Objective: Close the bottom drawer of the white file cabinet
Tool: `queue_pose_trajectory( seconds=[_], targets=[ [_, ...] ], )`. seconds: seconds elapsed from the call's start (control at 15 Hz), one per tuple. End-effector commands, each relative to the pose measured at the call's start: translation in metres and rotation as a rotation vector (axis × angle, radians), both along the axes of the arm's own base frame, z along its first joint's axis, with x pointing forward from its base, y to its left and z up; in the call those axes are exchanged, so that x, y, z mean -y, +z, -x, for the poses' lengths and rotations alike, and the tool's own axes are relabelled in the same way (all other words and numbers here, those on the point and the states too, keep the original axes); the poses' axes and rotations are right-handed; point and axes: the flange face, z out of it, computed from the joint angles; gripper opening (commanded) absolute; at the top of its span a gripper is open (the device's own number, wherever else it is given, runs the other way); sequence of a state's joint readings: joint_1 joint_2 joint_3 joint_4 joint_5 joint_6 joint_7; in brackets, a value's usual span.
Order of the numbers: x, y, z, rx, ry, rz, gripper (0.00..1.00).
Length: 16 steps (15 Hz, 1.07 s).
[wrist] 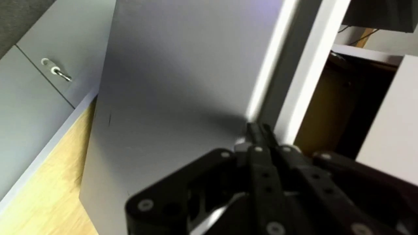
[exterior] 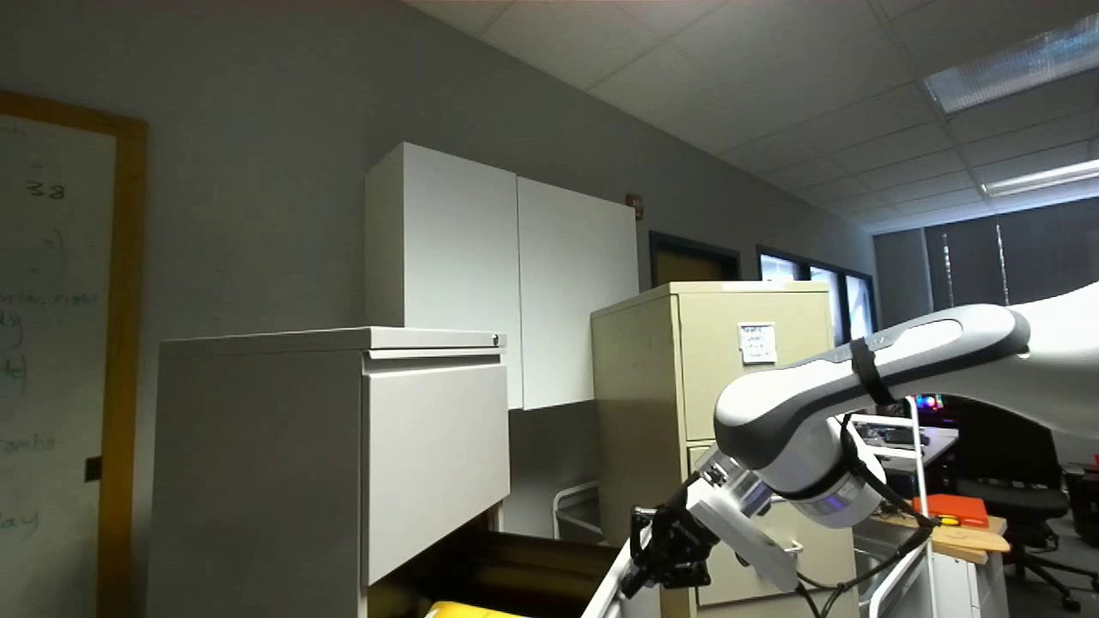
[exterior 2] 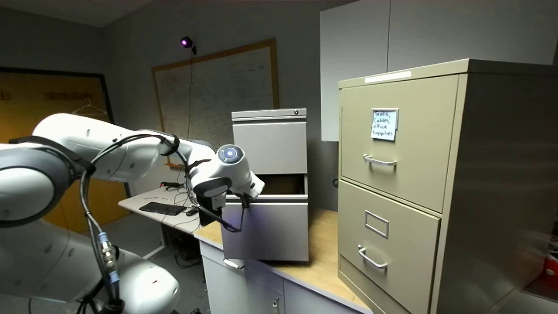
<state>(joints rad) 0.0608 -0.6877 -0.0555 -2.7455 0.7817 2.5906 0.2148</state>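
The white file cabinet (exterior: 258,472) stands boxy and plain in an exterior view; its upper drawer front (exterior 2: 270,146) is flush. The bottom drawer (exterior 2: 274,231) is pulled out, with a dark gap above its front panel. Its panel shows nearly edge-on in an exterior view (exterior: 606,582), with yellow contents (exterior: 464,611) inside. In the wrist view the drawer's grey front (wrist: 183,81) fills the middle. My gripper (wrist: 260,127) has its fingers together at the grooved top edge of that front, seemingly touching it. The gripper also shows at the panel's top in both exterior views (exterior: 640,560) (exterior 2: 245,201).
A beige file cabinet (exterior 2: 396,174) with handled drawers stands beside the white one. A white wall cupboard (exterior: 464,257) hangs behind. The white cabinet rests on a wooden top (exterior 2: 324,248) over white base cupboards (exterior 2: 253,283). A desk with a keyboard (exterior 2: 162,208) is behind the arm.
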Motion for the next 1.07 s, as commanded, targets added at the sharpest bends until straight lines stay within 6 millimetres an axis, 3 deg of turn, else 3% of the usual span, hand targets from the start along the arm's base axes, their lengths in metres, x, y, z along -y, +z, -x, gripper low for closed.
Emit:
queue_pose_trajectory(
  seconds=[0.0,0.13,0.47,0.73,1.0],
  targets=[
    [-0.014,-0.019,-0.017,0.04,-0.057,-0.07,0.0],
    [-0.024,-0.03,-0.028,0.058,-0.079,-0.092,0.0],
    [-0.041,-0.024,-0.064,0.128,-0.104,-0.152,0.0],
    [-0.059,-0.016,-0.108,0.164,-0.083,-0.226,0.0],
    [-0.081,-0.021,-0.157,0.17,-0.041,-0.292,0.0]
  ],
)
